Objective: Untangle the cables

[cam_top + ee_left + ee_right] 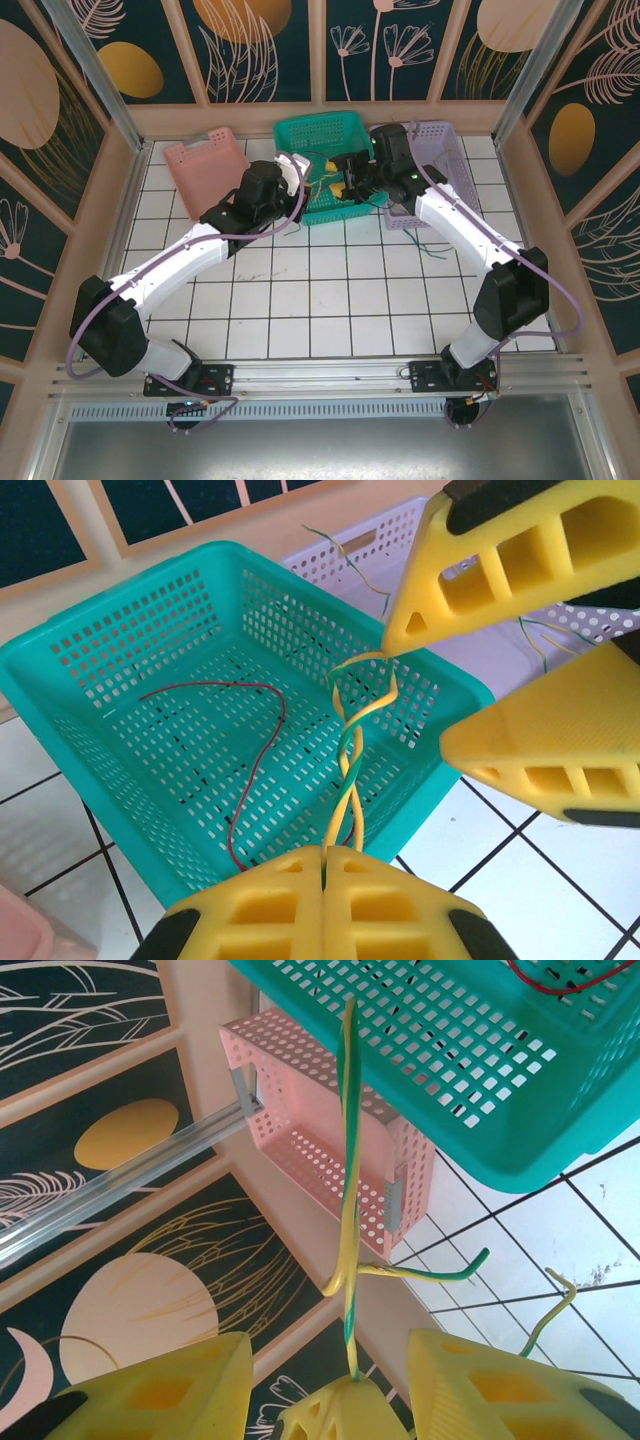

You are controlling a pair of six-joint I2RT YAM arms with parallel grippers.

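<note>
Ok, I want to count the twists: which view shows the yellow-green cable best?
Left wrist: the cable runs, clearly twisted, from the shut left pincer up to the right pincer. The right wrist view shows a straighter stretch with loose ends. The top view shows a tiny glimpse between the arms.

Three baskets in a row at the worktop's (pixel 330 290) far edge.
Left basket (pixel 205 170), middle basket (pixel 300 135) and right basket (pixel 445 140) sit side by side. A single cable (pixel 240 683) lies in the middle basket. Twisted cables (pixel 348 750) span above it, from left gripper (pixel 325 855) to right gripper (pixel 420 690).
</note>
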